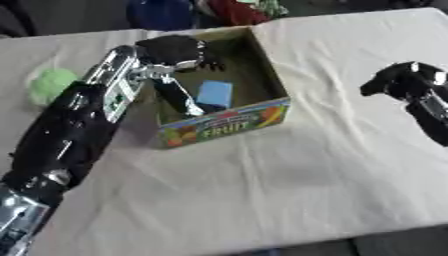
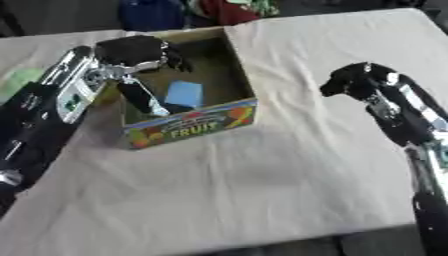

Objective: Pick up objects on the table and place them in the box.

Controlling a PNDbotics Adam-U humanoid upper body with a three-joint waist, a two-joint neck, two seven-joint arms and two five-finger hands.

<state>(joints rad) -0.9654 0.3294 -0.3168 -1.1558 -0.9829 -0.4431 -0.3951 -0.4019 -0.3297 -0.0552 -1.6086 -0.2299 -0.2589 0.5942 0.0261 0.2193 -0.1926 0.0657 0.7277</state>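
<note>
1. left hand (image 1: 175, 50), seen from the left eye, hangs over the open top of the box (image 1: 262, 75), fingers curled; whether they hold anything cannot be told. a dark, slanted shape (image 1: 179, 95) reaches from under the hand into the box, and it is unclear whether this is a finger or an object.
2. inside the box a blue block (image 1: 214, 93) lies on the floor, just right of that dark shape.
3. on the cloth-covered table (image 1: 262, 200), a pale green fuzzy object (image 1: 52, 84) sits well to the left of the box, beside the left forearm; judged from this, it is the left arm's pick, lying back and outward from the hand. its rounded form shows no clear long axis.
4. printed on the box front, among pictures of fruit, is the word "fruit" (image 1: 225, 132); smaller writing above it cannot be read.
5. right hand (image 2: 354, 80), shown best by the right eye, hovers above bare cloth well right of the box, fingers curled and apparently holding nothing.
6. from this eye the green object shows only as a sliver at the left edge (image 2: 19, 80), far from the right hand.
</note>
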